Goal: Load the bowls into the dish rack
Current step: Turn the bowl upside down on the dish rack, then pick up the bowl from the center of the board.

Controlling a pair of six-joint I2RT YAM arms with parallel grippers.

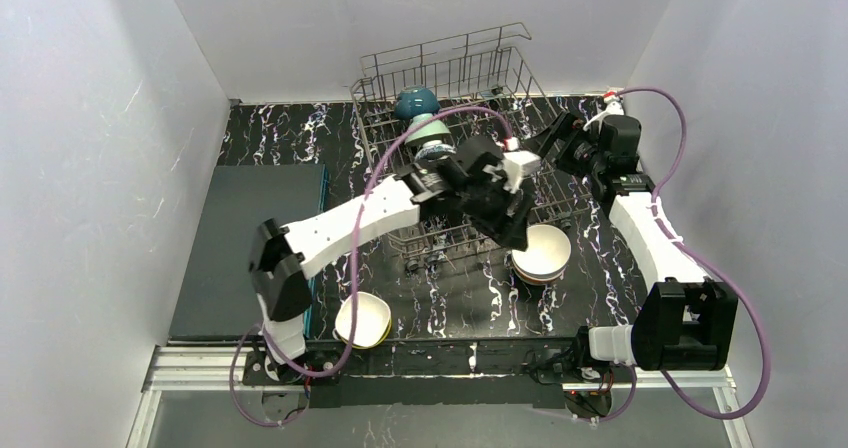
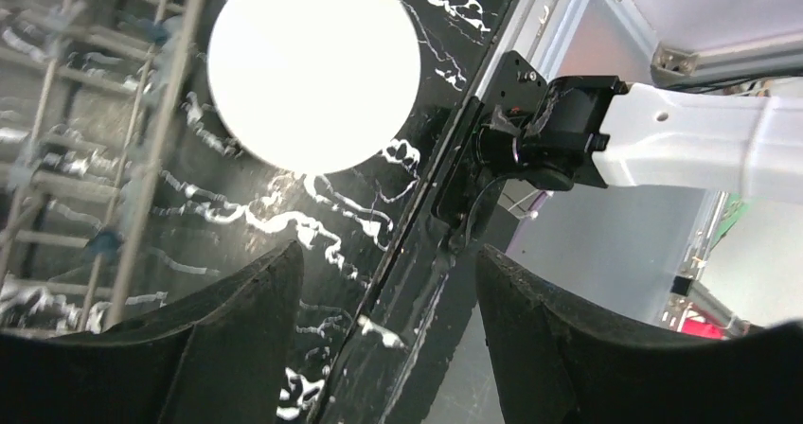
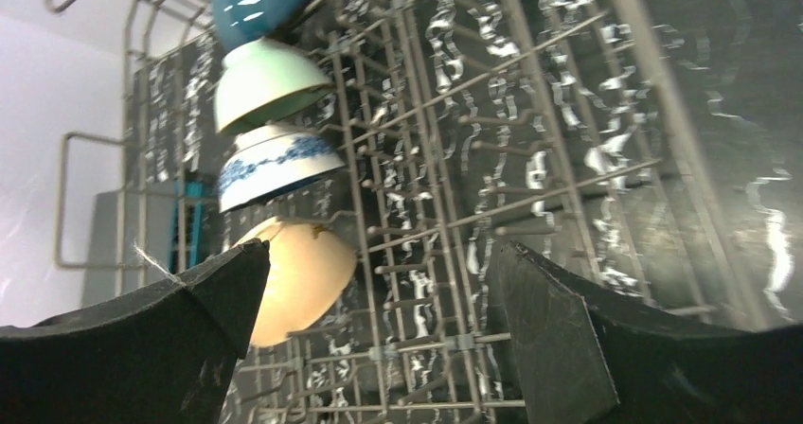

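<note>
Bowls (image 3: 270,83) — right wrist alone shows four racked; left end effector (image 2: 388,263), right end effector (image 3: 379,254) gape empty.

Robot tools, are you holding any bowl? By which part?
Nothing is held. The left tool and the right tool are both open and empty.

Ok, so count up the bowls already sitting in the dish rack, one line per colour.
Teal-blue bowl: 1
Mint bowl: 1
Blue-patterned white bowl: 1
Tan bowl: 1
Total: 4
</note>
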